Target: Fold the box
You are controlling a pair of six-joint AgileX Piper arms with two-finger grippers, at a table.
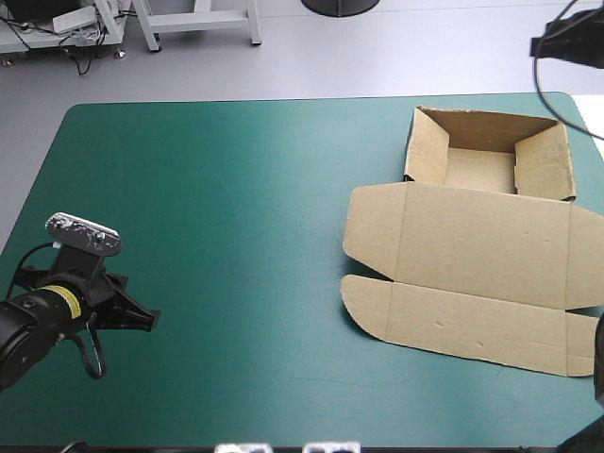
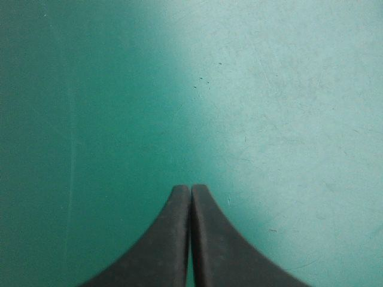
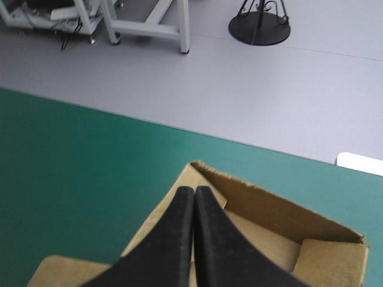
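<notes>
The brown box [image 1: 481, 255] lies on the right half of the table. Its tray [image 1: 483, 170] has walls raised at the far side, and the lid and flaps lie flat toward the front. My left gripper [image 1: 151, 321] is held up near the table's front left, far from the box, shut with nothing in it. In the left wrist view, the left gripper [image 2: 191, 188] meets in one arch over bare cover. My right gripper [image 3: 194, 190] is shut and empty, raised high on the table's right side, facing the table's far edge.
The teal-green cover [image 1: 236, 208] stretches between my left gripper and the box. The table's far edge [image 1: 283, 100] runs just behind the tray, with grey floor beyond. The box's flat part reaches the table's right edge [image 1: 596, 283].
</notes>
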